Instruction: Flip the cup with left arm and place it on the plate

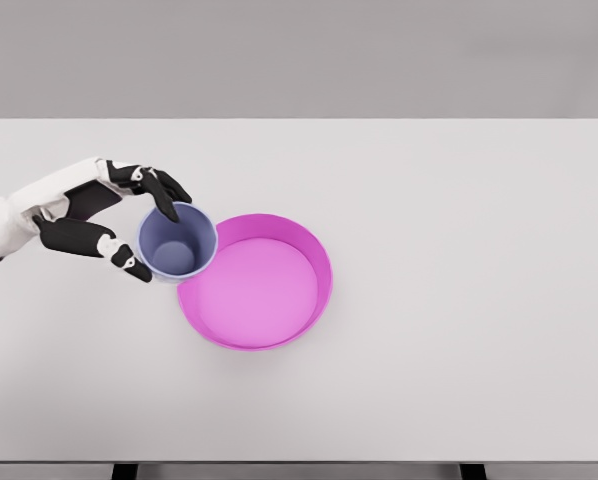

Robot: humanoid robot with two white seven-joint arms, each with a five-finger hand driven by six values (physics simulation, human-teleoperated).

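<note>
White table [459, 300] bare apart from the task items; magenta plate [314, 262] left of centre; blue-grey cup [177, 242] mouth-up, overlapping the plate's left rim; left hand [119, 225] pinching cup between thumb and fingers. Flip looks done, placing underway; next: carry cup right over plate centre, lower, release.
</note>
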